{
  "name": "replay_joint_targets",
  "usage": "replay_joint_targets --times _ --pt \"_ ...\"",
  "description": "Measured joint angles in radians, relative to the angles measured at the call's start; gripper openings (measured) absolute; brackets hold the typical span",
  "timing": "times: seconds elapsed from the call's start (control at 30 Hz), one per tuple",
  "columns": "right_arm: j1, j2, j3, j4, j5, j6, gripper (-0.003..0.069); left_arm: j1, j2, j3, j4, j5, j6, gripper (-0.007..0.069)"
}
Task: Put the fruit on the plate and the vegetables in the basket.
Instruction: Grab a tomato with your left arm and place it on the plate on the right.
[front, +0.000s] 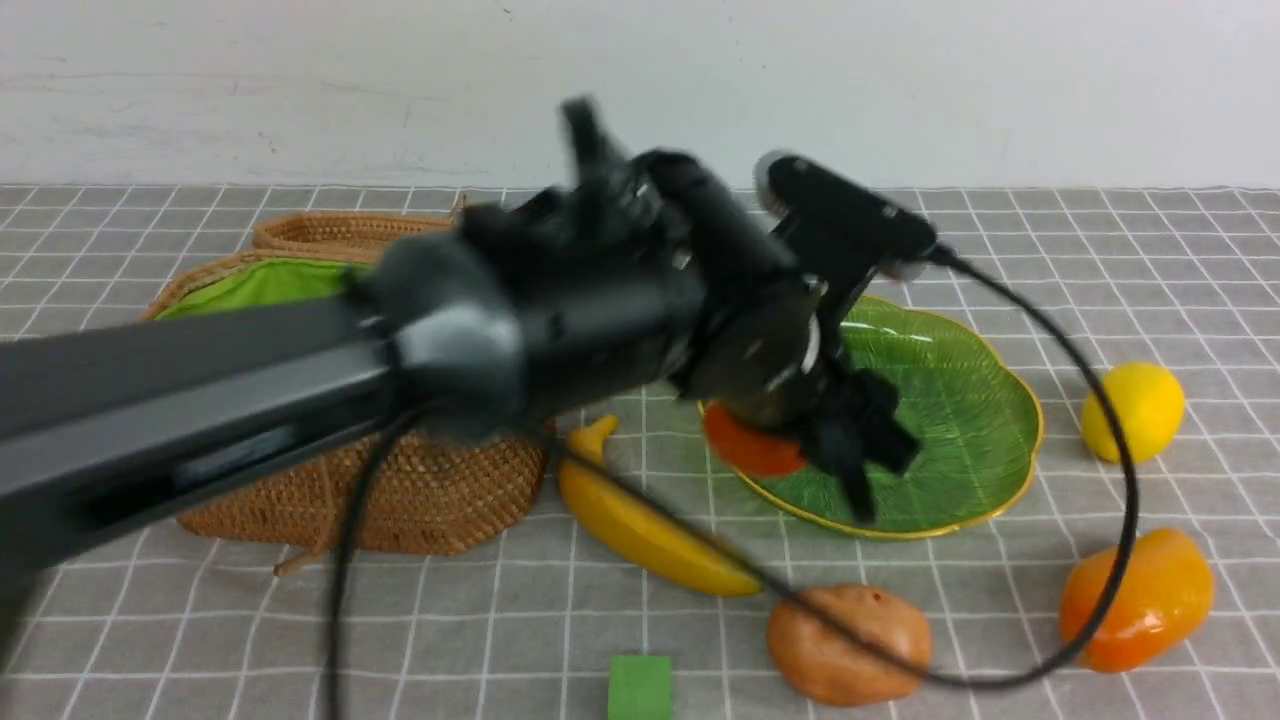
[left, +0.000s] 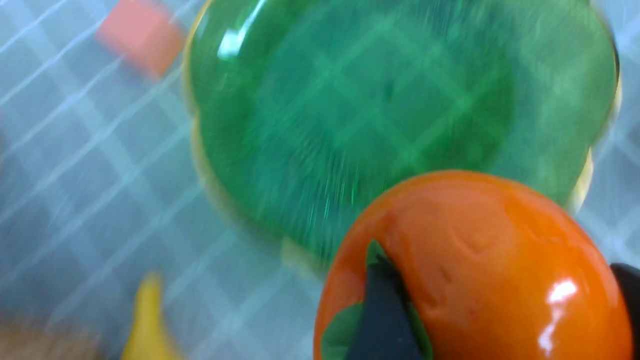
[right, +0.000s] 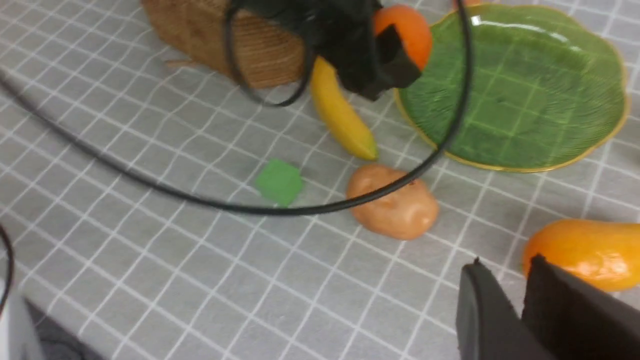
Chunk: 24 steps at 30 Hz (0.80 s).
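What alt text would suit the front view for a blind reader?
The left gripper holds an orange persimmon at the green plate's left edge. A banana, potato, mango and lemon lie on the checked cloth; a wicker basket stands left.

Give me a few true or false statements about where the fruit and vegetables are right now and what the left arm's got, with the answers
1. The left gripper is holding the persimmon. True.
2. The banana lies on the plate. False: it lies on the checked cloth, between the basket and the plate.
3. The lemon sits on the cloth to the right of the plate. True.
4. The potato is inside the basket. False: it lies on the cloth in front of the plate, near the green cube.
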Motion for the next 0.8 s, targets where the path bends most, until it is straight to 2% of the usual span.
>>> replay_joint_targets --times 0.07,0.27,0.37,0.47,0.5,0.53,0.57,0.77,0.8 --pt "0.000 0.000 0.000 -0.012 -0.001 0.011 0.0140 0.022 0.112 -0.127 -0.055 0.001 0.089 0.0494" --pt "0.000 0.000 0.000 -0.018 0.008 0.018 0.0140 0.034 0.313 -0.324 -0.071 0.015 0.267 0.0494" --pt "0.000 0.000 0.000 -0.018 0.012 0.018 0.0140 0.034 0.337 -0.332 -0.070 0.011 0.295 0.0496" --pt "0.000 0.000 0.000 -0.018 0.015 0.018 0.0140 0.034 0.342 -0.334 -0.070 0.014 0.309 0.0601" --pt "0.000 0.000 0.000 -0.018 0.015 0.018 0.0140 0.034 0.341 -0.334 -0.070 0.014 0.309 0.0601" --pt "0.000 0.000 0.000 -0.020 0.015 0.018 0.0140 0.034 0.330 -0.334 -0.070 0.029 0.311 0.0647" --pt "0.000 0.000 0.000 -0.020 0.015 0.018 0.0140 0.035 0.321 -0.334 -0.071 0.039 0.311 0.0657" --pt "0.000 0.000 0.000 -0.018 0.016 0.018 0.0140 0.035 0.211 -0.336 -0.110 0.197 0.313 0.0642" --pt "0.000 0.000 0.000 -0.018 0.017 0.018 0.0140 0.035 0.157 -0.338 -0.124 0.320 0.348 0.0595"
